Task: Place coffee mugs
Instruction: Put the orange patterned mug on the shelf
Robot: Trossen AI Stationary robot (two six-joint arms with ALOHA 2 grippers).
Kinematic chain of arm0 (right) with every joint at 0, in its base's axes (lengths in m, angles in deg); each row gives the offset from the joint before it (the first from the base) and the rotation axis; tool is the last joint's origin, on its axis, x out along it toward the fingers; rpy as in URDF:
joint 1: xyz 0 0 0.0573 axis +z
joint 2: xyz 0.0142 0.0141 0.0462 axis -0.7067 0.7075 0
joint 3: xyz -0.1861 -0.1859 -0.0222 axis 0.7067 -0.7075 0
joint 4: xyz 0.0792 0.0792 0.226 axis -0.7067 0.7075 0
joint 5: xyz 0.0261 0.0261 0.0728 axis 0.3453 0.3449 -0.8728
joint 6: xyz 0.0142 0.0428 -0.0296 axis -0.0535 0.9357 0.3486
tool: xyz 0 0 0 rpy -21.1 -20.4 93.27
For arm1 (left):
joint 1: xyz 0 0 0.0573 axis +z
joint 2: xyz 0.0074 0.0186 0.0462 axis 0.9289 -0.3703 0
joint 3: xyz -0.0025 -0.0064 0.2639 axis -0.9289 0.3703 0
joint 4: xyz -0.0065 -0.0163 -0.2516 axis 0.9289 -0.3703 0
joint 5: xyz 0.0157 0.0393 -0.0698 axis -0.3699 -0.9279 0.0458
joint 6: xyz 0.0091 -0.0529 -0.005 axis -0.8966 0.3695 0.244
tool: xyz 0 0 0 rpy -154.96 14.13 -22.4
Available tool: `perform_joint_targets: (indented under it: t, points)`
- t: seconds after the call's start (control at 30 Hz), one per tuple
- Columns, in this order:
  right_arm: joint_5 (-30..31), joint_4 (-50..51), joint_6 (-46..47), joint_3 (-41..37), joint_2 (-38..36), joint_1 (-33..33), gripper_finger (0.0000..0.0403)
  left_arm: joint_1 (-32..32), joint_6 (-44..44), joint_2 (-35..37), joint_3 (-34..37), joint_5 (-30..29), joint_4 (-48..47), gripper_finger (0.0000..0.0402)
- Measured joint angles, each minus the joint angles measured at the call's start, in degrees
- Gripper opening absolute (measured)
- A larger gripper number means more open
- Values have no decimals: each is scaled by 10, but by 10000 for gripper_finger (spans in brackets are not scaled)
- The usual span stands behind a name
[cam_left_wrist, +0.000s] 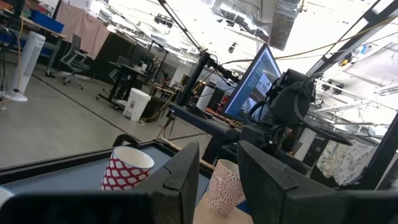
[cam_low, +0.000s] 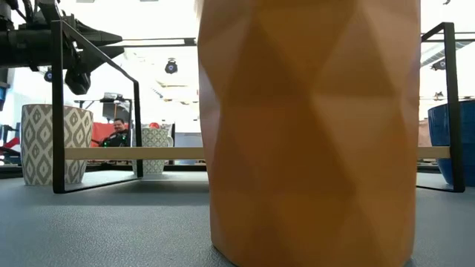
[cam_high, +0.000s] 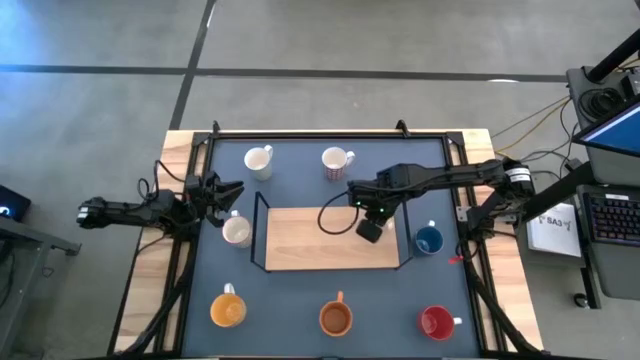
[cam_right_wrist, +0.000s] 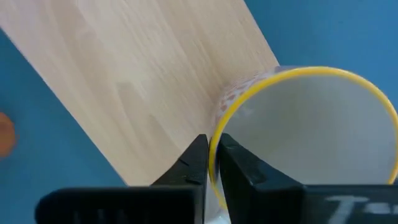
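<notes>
1. We see our right tool (cam_right_wrist: 212,163) clenched on the yellow rim of a white mug (cam_right_wrist: 311,143), one finger inside, one outside.
2. The mug sits over the wooden board's (cam_high: 310,240) right end.
3. Our left tool (cam_left_wrist: 217,180) hangs released at the counter's (cam_high: 300,295) left side, near another white mug (cam_high: 237,231).

Four white mugs (cam_high: 258,160) (cam_high: 337,161) (cam_high: 236,231) (cam_right_wrist: 311,137), two orange mugs (cam_high: 228,310) (cam_high: 335,318), one blue mug (cam_high: 428,240), one red mug (cam_high: 436,321)

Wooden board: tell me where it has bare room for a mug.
The wooden board is bare across its left and middle, between the black frame and the right tool. The right end is crowded: the tool pinches the yellow-rimmed mug there. The left tool waits beside a cream mug.
</notes>
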Motion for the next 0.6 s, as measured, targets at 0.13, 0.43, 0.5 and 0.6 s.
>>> perform_joint_targets:
  t: [0.13, 0.43, 0.5, 0.6]
  points:
    - [-7, 15, -67, 0, 0, 0, 16, 0, 0, 0, 0, 0, 0, 93]
    - [-9, 64, -233, 1, 0, 4, 14, 0, 0, 0, 0, 0, 0, 93]
    - [-8, 69, -271, 1, 0, 8, 14, 0, 0, 0, 0, 0, 0, 93]
    - [-9, 70, -316, 1, 0, 12, 14, 0, 0, 0, 0, 0, 0, 93]
